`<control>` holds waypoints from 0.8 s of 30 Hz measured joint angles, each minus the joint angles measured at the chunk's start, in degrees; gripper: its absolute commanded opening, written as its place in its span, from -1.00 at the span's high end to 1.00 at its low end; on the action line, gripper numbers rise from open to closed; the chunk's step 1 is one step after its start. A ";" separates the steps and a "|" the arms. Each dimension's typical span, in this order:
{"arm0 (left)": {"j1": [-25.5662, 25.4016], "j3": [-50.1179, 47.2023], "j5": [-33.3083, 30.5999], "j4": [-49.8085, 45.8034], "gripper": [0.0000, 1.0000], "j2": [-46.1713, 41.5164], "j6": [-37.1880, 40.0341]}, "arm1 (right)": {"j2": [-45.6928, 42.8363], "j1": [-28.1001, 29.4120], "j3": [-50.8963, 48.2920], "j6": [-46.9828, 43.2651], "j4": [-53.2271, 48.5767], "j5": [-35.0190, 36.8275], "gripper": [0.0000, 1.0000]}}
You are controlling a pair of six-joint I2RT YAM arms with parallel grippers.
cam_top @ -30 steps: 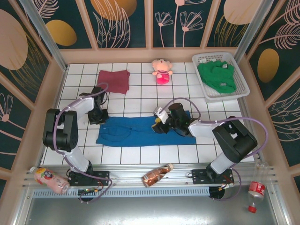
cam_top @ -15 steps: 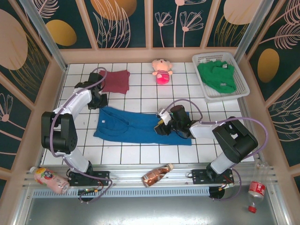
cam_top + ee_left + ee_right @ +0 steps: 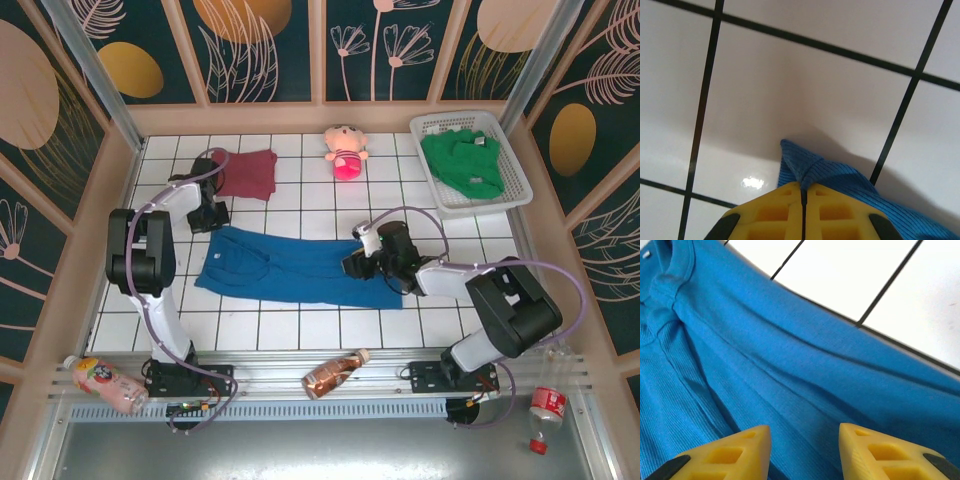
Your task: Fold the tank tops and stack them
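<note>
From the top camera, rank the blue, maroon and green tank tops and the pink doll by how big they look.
1. blue tank top: spread out, clearly largest.
2 and 3. green tank top and maroon tank top: they look about alike. The green one is bunched up, so no ranking between them.
4. pink doll: smallest.

White tiled table (image 3: 300, 330) with dark grid lines, blue tank top (image 3: 290, 268) spread lengthwise across its middle, folded maroon tank top (image 3: 247, 172) toward the far left, pink plush doll (image 3: 346, 152) by the far edge, white plastic basket (image 3: 517, 165) at the far right corner
</note>
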 measured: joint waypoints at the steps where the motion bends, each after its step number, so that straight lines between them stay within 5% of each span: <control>1: -0.02 0.04 -0.46 0.26 0.84 0.13 0.02 | -0.48 -0.83 0.00 1.05 0.02 0.02 0.22; 5: -0.02 0.68 -2.47 0.63 0.73 1.22 0.31 | -0.70 -4.55 0.22 6.27 -0.98 0.42 0.28; 14: -0.02 3.26 -3.63 -2.69 0.03 2.10 0.76 | 4.50 -7.19 5.62 11.45 -10.12 2.58 0.41; 24: -1.16 -4.31 2.91 -8.17 -0.04 -13.94 -4.57 | 4.72 -7.37 20.68 0.79 -21.90 2.97 0.27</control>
